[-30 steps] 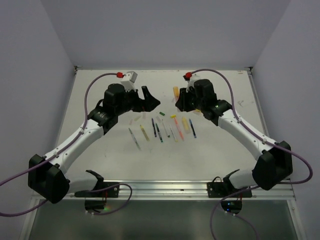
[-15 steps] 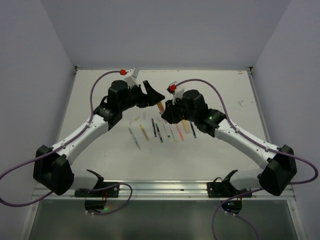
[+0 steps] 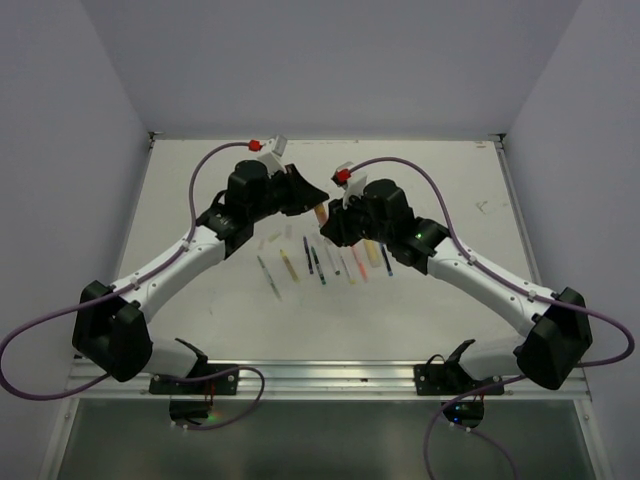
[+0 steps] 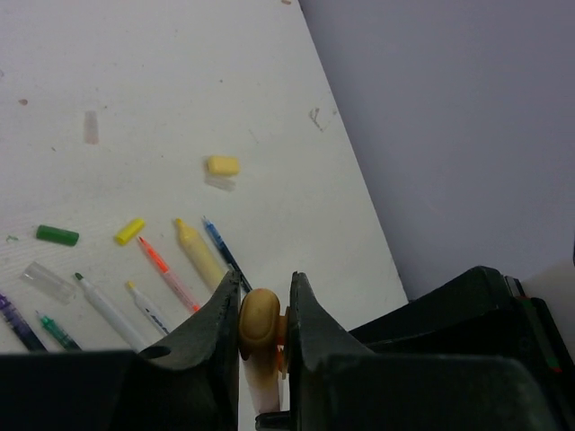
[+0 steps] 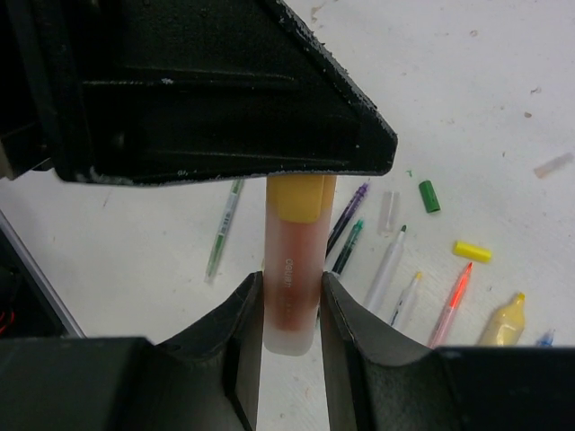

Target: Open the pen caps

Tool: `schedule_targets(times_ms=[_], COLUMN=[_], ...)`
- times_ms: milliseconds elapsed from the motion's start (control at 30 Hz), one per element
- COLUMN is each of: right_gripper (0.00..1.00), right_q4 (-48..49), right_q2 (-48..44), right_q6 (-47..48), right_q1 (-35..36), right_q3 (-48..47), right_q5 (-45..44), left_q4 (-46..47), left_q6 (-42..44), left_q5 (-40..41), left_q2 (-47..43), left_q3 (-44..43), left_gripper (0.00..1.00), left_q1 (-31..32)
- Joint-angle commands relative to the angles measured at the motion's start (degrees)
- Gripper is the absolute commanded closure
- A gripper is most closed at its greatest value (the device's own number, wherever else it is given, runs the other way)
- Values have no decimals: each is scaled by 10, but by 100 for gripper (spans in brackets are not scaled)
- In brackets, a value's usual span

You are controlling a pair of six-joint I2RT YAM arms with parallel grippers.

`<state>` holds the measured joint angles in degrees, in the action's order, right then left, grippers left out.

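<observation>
Clamping frosted cylindrical pen (image 5: 292, 301), right jaws; left jaws pinch rounded yellow cap (image 4: 259, 321).

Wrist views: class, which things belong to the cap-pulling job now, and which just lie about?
In the job: fat orange plastic highlighter; its yellow-orange cap; left claw; right claw.
Lying about: short green plastic cap; uncapped yellow plastic highlighter; clear plastic cap.

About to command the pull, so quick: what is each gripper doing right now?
Left gripper: closed on the yellow-orange cap of the orange pen.
Right gripper: closed on that pen's barrel.
</observation>
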<state>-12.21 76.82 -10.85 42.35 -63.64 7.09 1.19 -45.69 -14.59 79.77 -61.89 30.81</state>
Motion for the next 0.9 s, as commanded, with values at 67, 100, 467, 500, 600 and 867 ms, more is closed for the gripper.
schedule_targets(times_ms=[67,100,467,500,600,867], right_gripper=[100,100,34,33,32,32], right_q4=[27,25,2,2,22,52], right_q2=[4,3,-18,-18,-18,10], right_q6=[4,2,9,9,-6,-14], right_q1=[3,4,-52,-56,-87,-103], right_q3=[-23,-24,-50,-51,-46,-63], right_q5=[0,7,170,193,269,378], left_q4=[18,22,88,102,137,245], left_q6=[22,25,101,105,112,83], left_q5=[11,10,-90,-111,-159,-234], left_q2=[0,-3,-52,-57,-70,-83], left_q3=[-30,-29,16,23,38,75], left_gripper=[100,100,100,100,100,100], left_q1=[4,4,-24,-31,-44,-59])
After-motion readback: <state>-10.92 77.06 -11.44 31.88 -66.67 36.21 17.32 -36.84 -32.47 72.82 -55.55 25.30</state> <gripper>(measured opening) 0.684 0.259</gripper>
